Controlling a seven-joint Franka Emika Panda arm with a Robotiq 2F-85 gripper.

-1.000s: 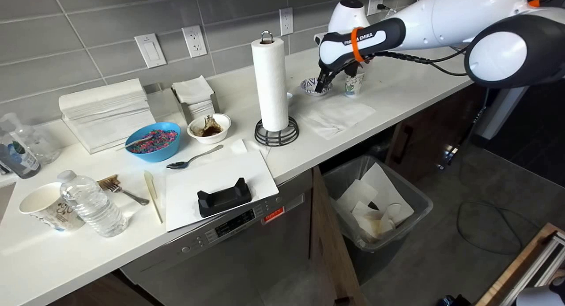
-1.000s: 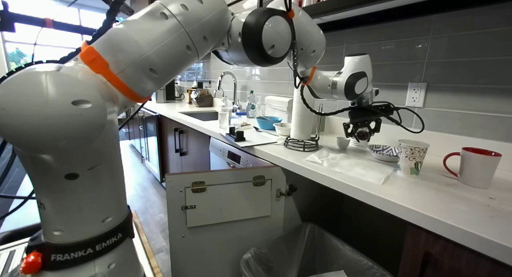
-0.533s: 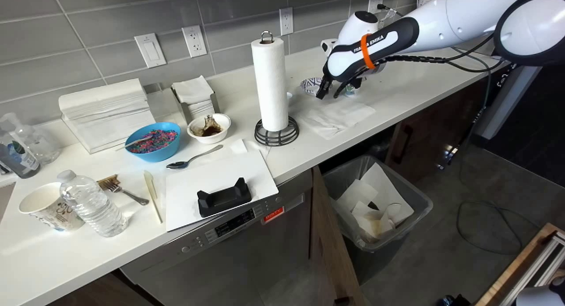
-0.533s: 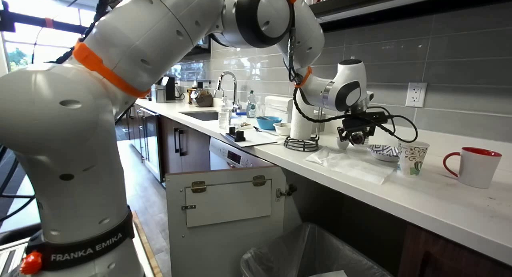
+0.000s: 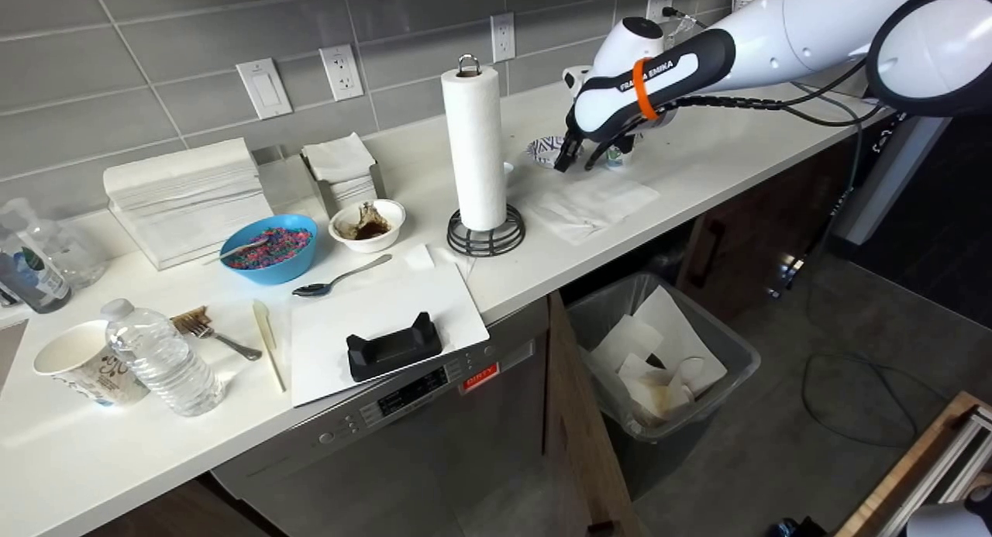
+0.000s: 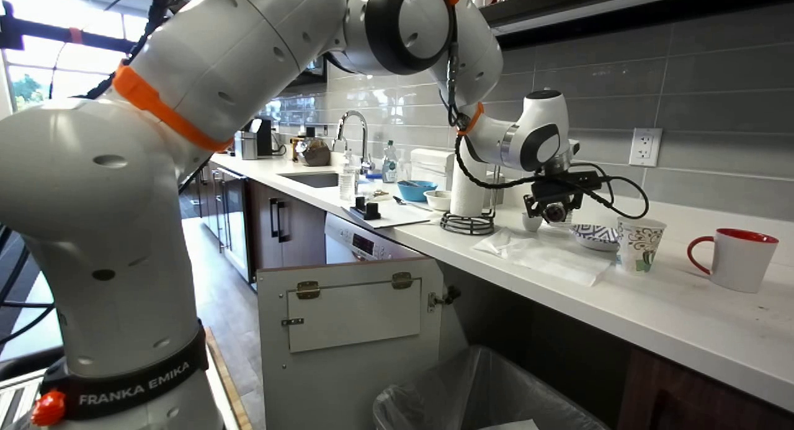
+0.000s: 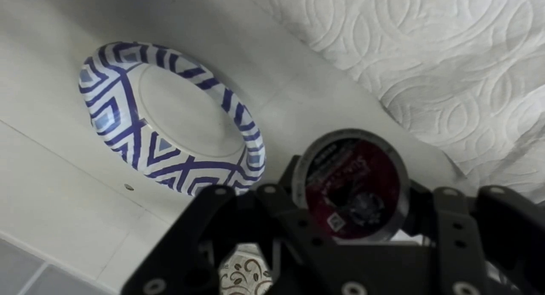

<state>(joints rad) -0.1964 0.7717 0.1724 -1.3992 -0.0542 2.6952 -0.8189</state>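
- A coffee pod [image 7: 355, 180] is held by the gripper [image 7: 352, 189], its round, dark red lid shown almost face-on in the wrist view.
- The jaws are closed on the pod and are spaced apart only by its width; its rim is pressed at roughly nine and three o'clock.
- The gripper is held above the counter [image 6: 688, 300] in both exterior views, where the pod itself can hardly be made out.
- A patterned bowl [image 7: 183, 112] in blue and white is set on the counter at ten o'clock from the pod in the wrist view, near but apart.
- A paper towel [image 7: 443, 65], slightly creased, is spread between one and two o'clock from the pod.
- A paper cup [image 6: 640, 247] is stood upright at about four o'clock from the gripper in an exterior view, and a red-handled mug [image 6: 743, 262] is placed at three o'clock from the cup.
- A towel roll [image 5: 474, 153] is mounted upright on a wire stand [image 5: 487, 252] at about nine o'clock from the gripper.
- A trash bin [image 5: 705, 401] is seen at five o'clock from the gripper in an exterior view, lower than the counter, with paper [image 5: 686, 335] piled inside.
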